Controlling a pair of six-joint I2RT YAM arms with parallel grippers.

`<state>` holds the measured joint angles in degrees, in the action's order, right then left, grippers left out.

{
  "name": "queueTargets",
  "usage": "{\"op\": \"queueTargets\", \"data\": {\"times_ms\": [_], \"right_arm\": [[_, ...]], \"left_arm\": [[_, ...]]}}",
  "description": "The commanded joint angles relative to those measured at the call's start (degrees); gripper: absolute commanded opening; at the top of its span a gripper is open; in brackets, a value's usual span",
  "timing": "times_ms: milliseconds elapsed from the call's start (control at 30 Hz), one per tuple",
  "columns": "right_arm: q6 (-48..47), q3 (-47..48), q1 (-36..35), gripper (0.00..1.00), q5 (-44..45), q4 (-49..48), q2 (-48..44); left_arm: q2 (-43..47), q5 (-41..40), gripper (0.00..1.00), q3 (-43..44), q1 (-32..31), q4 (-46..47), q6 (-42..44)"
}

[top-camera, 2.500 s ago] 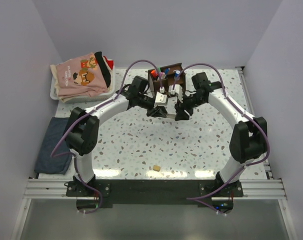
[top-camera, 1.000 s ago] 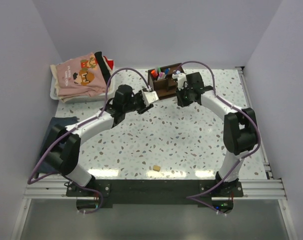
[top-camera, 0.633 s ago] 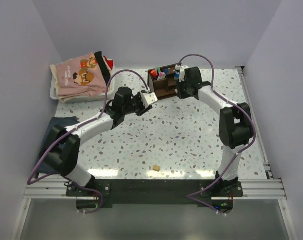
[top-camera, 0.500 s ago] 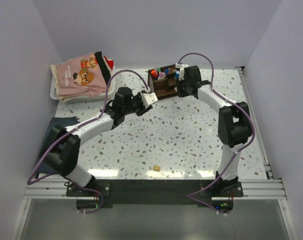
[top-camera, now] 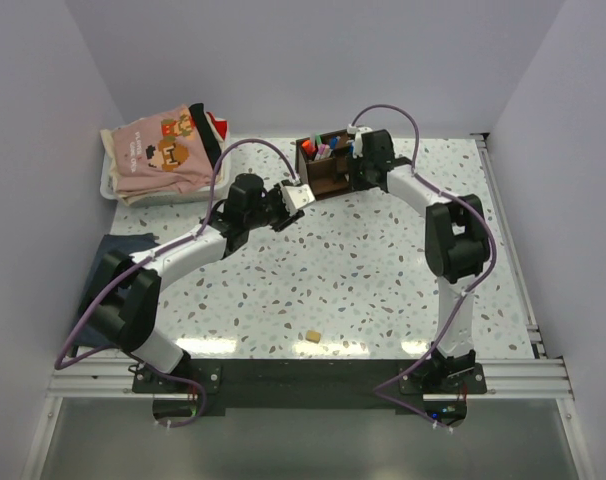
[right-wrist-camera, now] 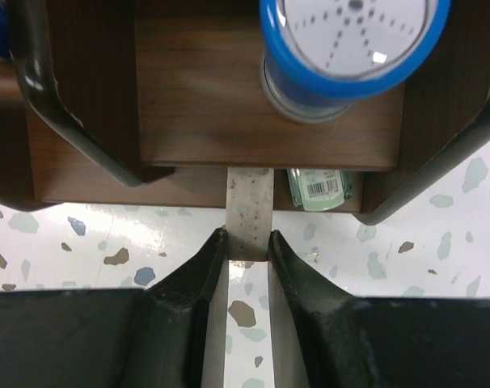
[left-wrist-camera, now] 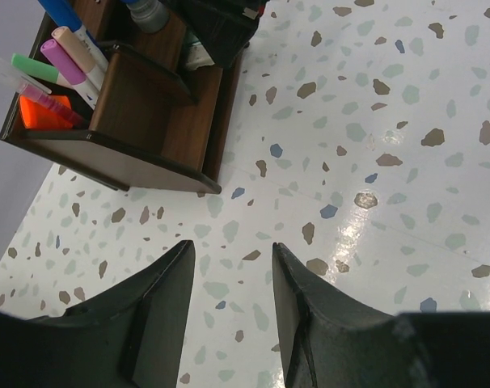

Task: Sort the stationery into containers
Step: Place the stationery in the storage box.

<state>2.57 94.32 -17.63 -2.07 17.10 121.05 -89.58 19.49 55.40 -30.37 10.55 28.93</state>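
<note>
Right wrist: right gripper (right-wrist-camera: 247, 239) pinches strip (right-wrist-camera: 250, 198) at organizer (right-wrist-camera: 204, 97) edge; left gripper (left-wrist-camera: 231, 252) parted, empty.

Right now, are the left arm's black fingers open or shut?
Open. In the left wrist view the black fingers stand apart, holding nothing, with speckled terrazzo table showing between them.

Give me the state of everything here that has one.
Organizer: upright, partly filled.
Pens: leaning in its end compartment.
Blue-capped tube: upright in a compartment.
Left gripper: open, empty, over the table.
Right gripper: shut on a pale strip at the organizer's edge.
Clothes: folded in the tray.
Tan block: loose on the table.
</note>
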Motion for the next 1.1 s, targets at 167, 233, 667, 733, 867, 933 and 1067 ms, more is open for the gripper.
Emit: {"op": "queueTargets", "data": {"times_ms": [167,233,667,733,867,933,1067], "right_arm": [[1.3,4.55,-0.04,0.0,2.85,-3.83,1.46],[1.12,4.82,-0.04,0.0,3.29,-3.92,1.99],[1.12,5.7,-0.3,0.39,3.73,-3.57,3.14],[1.04,5.43,-0.39,0.41,3.65,-3.57,2.87],[1.21,4.29,-0.39,0.43,3.73,-3.22,2.08],[1.21,3.94,-0.56,0.43,3.74,-2.95,1.55],[1.21,1.93,-0.48,0.42,2.34,-0.77,-0.9]], "left_arm": [[-1.47,0.73,0.48,1.73,0.49,1.41,-1.42],[-1.82,0.9,0.48,2.08,0.57,1.15,-1.42],[-2.79,1.96,0.48,3.22,0.57,0.26,-1.51],[-2.97,2.05,0.48,3.49,0.58,0.26,-1.59],[-2.97,2.13,0.48,3.84,0.57,0.35,-1.77],[-2.71,2.22,0.48,3.84,0.49,0.18,-1.77],[-1.92,2.57,0.48,3.67,0.49,-0.7,-1.77]]}}
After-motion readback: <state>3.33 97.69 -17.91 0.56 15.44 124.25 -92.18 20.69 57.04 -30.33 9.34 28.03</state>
